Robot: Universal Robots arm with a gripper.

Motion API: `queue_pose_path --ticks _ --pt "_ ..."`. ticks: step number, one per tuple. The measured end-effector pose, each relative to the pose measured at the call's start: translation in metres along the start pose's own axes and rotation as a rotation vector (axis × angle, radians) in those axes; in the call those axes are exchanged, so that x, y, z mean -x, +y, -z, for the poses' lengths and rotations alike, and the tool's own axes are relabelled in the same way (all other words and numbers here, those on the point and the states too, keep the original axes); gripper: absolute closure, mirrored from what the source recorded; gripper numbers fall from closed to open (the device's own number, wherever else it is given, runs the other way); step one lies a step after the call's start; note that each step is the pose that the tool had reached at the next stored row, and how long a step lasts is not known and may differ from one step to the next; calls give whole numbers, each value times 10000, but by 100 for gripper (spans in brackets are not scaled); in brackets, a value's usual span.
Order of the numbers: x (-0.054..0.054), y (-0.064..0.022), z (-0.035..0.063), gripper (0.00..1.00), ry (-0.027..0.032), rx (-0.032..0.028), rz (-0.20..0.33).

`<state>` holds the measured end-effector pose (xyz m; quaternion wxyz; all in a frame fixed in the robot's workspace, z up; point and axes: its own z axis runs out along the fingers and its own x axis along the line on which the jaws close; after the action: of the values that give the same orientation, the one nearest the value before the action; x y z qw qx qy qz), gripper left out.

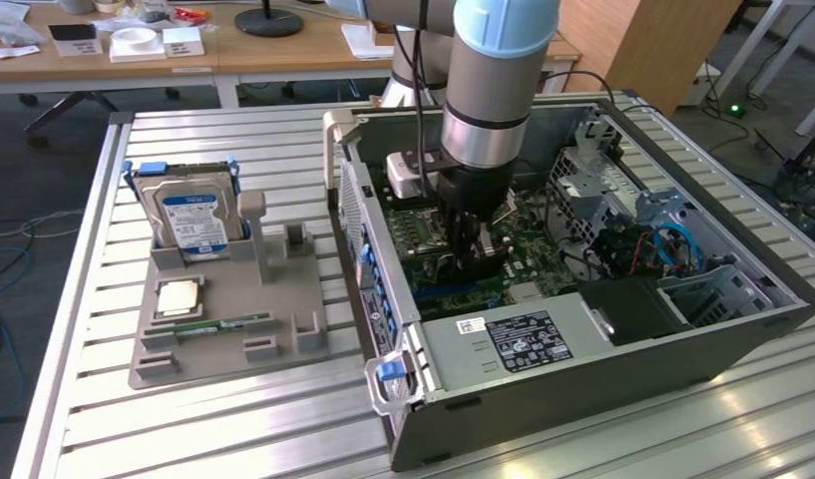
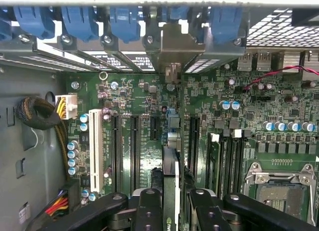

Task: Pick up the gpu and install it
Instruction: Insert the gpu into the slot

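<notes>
The gpu shows edge-on in the wrist view as a thin dark card between the two black fingers. My gripper is shut on it. The card stands upright over the green motherboard, in line with a blue expansion slot between black ones. Its pale metal bracket sits at the case's rear wall, under the blue latches. In the exterior view my gripper reaches down into the open computer case, low over the board. Whether the card's edge is seated in the slot I cannot tell.
A grey parts holder on the exterior view's left carries a silver hard drive, a processor chip and a green memory stick. Inside the case are a cable bundle, a white slot and the processor socket.
</notes>
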<state>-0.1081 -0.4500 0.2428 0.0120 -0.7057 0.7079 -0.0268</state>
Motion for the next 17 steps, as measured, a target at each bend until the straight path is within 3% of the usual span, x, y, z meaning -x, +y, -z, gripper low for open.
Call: queue_pose_path --ticks 17 --pt "-7 -1 25 74 20 7 -114"
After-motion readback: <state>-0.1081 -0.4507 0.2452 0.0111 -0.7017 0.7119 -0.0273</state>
